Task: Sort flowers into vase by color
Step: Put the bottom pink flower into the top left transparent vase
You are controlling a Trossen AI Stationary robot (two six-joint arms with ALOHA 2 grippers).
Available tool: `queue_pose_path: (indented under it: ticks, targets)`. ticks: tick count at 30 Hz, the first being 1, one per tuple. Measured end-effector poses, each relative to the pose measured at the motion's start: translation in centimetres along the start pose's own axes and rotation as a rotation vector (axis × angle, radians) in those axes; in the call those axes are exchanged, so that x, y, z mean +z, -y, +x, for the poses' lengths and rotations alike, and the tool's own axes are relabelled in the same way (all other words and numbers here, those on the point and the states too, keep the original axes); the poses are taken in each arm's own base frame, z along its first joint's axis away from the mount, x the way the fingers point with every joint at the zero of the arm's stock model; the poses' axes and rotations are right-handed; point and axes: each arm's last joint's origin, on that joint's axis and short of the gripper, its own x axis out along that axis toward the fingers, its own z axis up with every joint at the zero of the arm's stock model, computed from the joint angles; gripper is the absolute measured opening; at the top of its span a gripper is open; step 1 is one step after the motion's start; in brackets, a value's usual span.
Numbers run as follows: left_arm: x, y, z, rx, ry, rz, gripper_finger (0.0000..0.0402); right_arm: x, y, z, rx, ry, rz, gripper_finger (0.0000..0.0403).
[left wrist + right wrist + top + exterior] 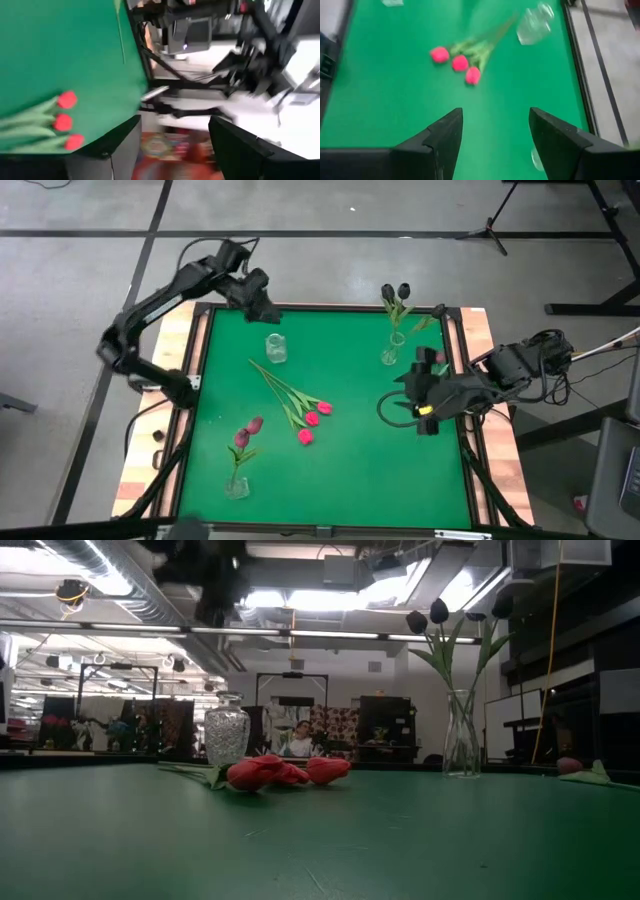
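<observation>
Blurring hides detail, yet both the left pincer (172, 142) and right pincer (495, 135) gape empty

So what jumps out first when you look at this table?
Three bright pink tulips lie loose in the middle of the green table, stems pointing toward an empty glass vase. Dark tulips already stand in a vase at the far edge, and maroon ones in another near the front.

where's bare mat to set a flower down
Free: the near right corner of the green mat, and the strip between the three pink tulips and the right gripper. Crowded: the middle, where the tulips lie beside the empty vase; the dark-tulip vase sits by the far edge.
</observation>
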Motion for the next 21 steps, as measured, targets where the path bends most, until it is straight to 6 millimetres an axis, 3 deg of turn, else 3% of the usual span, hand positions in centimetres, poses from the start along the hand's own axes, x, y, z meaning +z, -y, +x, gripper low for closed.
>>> queue_pose_path:
  ticks: [6, 12, 16, 18, 21]
  targets:
    - [-7.5, 5.9, 1.8, 0.172, 0.091, 0.347, 0.0226, 1.6, -1.8, 2.5, 0.053, 0.015, -0.059, 0.0227]
    - [-14.0, 6.9, 2.7, 0.480, 0.123, 0.529, 0.0225, 1.0, -2.9, 4.6, 0.069, -0.158, -0.069, 0.0227]
    - [-15.4, 6.4, 2.9, 0.750, 0.258, 0.581, 0.0225, 0.9, -3.1, 5.1, 0.051, -0.188, -0.069, 0.0227]
    - [-15.5, 6.4, 3.2, 0.812, 0.320, 0.594, 0.0225, 0.9, -3.1, 5.1, 0.050, -0.183, -0.065, 0.0227]
    - [-15.5, 5.6, 3.8, 0.868, 0.283, 0.643, 0.0225, 0.9, -3.1, 5.1, 0.050, -0.182, -0.048, 0.0227]
